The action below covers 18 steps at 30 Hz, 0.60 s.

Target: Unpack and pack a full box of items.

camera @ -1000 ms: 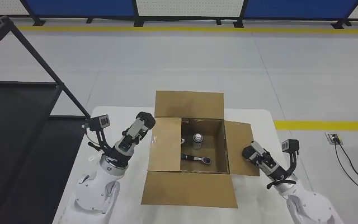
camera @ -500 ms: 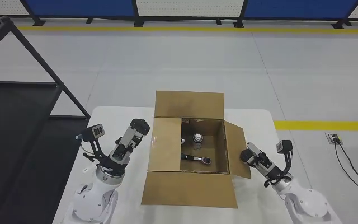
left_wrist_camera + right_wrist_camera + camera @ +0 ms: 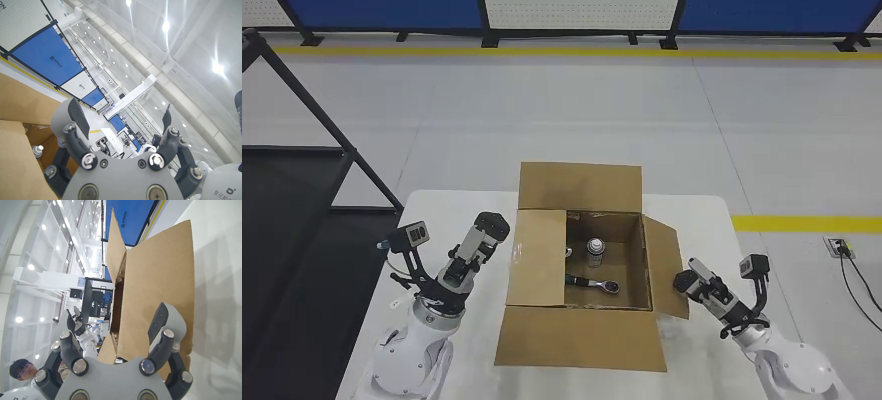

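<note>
Box (image 3: 580, 186): from above, bottle (image 3: 595, 247) and wrench (image 3: 593, 284)

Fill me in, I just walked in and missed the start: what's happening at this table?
A two-armed robot is at a white table with an open cardboard box, its flaps folded out except the left one, which lies over part of the opening. A small bottle and a wrench sit inside the box. The left tool is open and empty beside the box's left flap. The right tool is open and empty close to the right flap. Nothing is being lifted at this moment.
</note>
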{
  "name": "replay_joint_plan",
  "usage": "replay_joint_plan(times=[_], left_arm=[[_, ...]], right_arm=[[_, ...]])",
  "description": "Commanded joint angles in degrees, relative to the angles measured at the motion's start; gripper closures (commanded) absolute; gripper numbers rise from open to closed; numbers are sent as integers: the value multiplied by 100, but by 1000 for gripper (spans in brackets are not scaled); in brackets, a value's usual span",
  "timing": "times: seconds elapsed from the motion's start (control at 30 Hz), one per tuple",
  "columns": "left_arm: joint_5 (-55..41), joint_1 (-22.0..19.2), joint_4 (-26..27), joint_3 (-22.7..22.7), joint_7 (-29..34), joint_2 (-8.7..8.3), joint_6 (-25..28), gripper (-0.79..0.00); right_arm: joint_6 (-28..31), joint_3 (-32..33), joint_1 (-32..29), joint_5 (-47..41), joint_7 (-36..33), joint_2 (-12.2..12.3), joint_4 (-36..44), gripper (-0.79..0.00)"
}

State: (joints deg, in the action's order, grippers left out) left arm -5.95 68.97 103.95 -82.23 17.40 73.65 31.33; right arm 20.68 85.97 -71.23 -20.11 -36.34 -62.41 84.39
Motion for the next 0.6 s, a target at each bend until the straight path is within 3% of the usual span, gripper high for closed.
replay_joint_plan(times=[0.0,0.27,0.57], left_arm=[[0,0,0,0,0,0,0,-785],[100,450,335,-278,-647,6,183,-785],[325,1206,841,-639,-1230,12,355,-785]], right_arm=[[86,33,-47,-16,12,1,125,-785],[388,105,-294,-69,144,-9,901,-785],[44,-154,-19,324,-70,-15,1501,-785]])
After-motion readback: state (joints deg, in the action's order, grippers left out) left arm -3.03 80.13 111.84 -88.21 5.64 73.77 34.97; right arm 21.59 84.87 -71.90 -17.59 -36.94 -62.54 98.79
